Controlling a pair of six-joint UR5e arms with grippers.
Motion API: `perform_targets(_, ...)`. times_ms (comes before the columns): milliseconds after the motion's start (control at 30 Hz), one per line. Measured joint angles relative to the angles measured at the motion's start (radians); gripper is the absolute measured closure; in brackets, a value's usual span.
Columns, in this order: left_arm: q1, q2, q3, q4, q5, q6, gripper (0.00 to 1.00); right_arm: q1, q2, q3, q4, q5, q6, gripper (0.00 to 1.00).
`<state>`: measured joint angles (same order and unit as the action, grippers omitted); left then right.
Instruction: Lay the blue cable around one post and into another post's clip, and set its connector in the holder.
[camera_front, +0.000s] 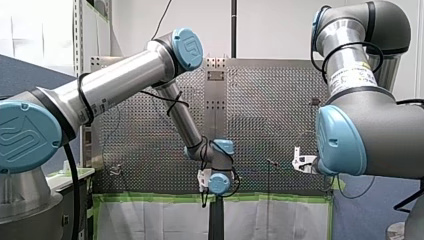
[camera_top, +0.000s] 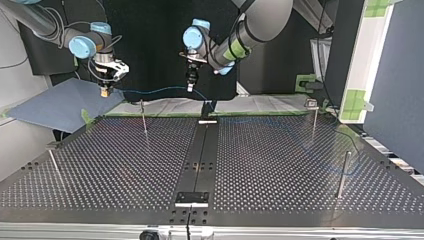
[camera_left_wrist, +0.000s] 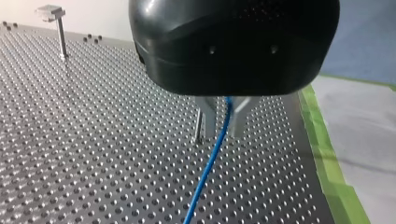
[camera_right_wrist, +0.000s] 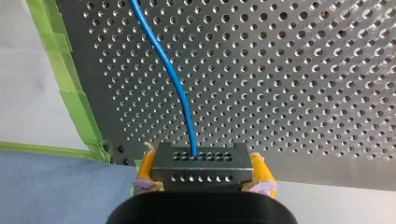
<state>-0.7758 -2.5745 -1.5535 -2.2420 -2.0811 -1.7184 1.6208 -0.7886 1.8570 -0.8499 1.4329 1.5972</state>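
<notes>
The blue cable (camera_right_wrist: 173, 79) hangs over the perforated table (camera_left_wrist: 93, 140), strung between my grippers. My right gripper (camera_right_wrist: 201, 163) clamps its grey connector (camera_right_wrist: 200, 179) between yellow pads (camera_right_wrist: 261, 170). My left gripper (camera_left_wrist: 224, 119) pinches the cable beside a post (camera_left_wrist: 198, 126).

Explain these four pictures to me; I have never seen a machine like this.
These are two robot arms working over a perforated table. The front view looks from behind the arms. The top view faces them from across the table. The other two views come from a camera on each wrist. Thin metal posts stand on the table. My right gripper clamps the grey connector between yellow pads. The blue cable runs from the connector to my left gripper, which holds it between metal fingers.
</notes>
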Motion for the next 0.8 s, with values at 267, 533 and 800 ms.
perform_targets(267, 0.000, 0.000, 0.000, 0.004, 0.023, 0.000, 1.00, 0.000, 0.000, 0.000, 0.000, 0.000, 0.000, 0.97)
perform_targets(533, 0.002, 0.000, 0.000, 0.003, 0.021, 0.000, 1.00, -0.001, 0.000, 0.000, 0.001, 0.000, 0.000, 0.97)
perform_targets(800, -0.002, 0.000, 0.000, 0.012, 0.008, 0.051, 1.00, -0.002, -0.001, 0.000, 0.000, 0.000, 0.000, 0.97)
